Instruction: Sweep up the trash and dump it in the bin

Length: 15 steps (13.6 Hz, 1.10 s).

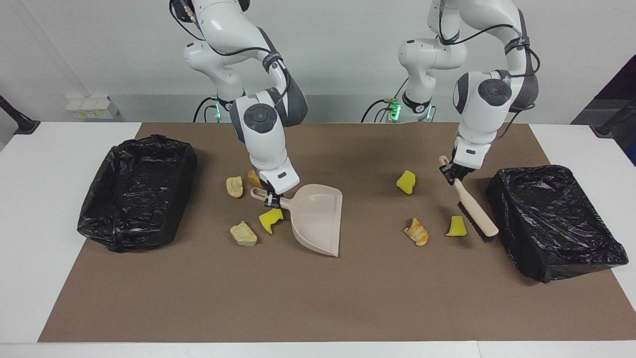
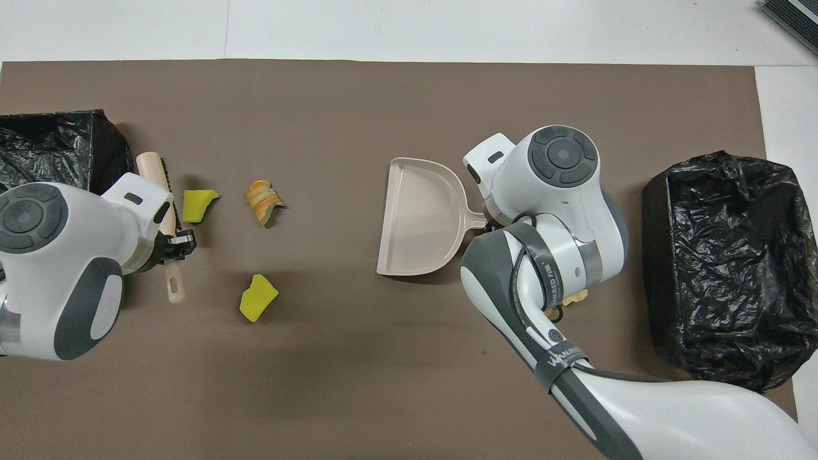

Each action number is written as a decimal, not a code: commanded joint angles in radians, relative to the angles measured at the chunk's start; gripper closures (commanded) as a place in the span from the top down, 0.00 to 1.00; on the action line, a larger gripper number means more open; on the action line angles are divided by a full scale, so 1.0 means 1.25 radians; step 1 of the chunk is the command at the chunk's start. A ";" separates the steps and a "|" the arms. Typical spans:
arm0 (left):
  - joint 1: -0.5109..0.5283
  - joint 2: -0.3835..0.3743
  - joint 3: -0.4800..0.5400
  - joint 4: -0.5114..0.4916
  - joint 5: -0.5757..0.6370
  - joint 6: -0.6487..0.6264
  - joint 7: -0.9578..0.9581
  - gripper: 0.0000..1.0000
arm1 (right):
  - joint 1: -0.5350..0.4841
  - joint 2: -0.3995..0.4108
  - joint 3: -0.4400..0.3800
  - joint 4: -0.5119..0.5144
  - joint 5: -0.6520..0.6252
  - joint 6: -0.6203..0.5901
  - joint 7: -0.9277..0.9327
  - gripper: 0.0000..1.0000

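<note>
Trash (image 1: pixel 416 231) scattered (7 bits), right pincer (image 1: pixel 271 199) gripping dustpan (image 1: pixel 318 219) handle, left pincer (image 1: pixel 454 173) clamping brush (image 1: pixel 472 206).

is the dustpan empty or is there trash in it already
Empty. The dustpan shows only a bare beige floor in the overhead view, and the sponge chunk nearest it lies on the mat beside its handle. The right gripper holds that handle.

A white table (image 1: pixel 44 209) is seen, and most of its top is covered by a brown mat (image 1: pixel 318 298). The mat is also shown in the overhead view, with white table edge around it. A plain pale wall (image 1: pixel 348 49) is placed at the robots' end of the table. A small white box (image 1: pixel 92 107) is set against this wall. Soft, even light is given everywhere.
</note>
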<state>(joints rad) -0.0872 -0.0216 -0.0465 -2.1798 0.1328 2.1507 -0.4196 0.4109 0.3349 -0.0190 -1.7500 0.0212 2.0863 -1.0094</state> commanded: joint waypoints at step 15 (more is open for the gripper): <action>-0.275 0.086 -0.020 -0.036 -0.194 0.123 0.219 0.00 | 0.036 0.020 0.004 0.001 0.010 0.042 0.092 0.00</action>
<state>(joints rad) -0.3488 0.0708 -0.0864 -2.2326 -0.0443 2.2980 -0.1523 0.4542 0.3509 -0.0186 -1.7501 0.0238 2.1171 -0.9306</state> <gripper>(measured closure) 0.740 0.674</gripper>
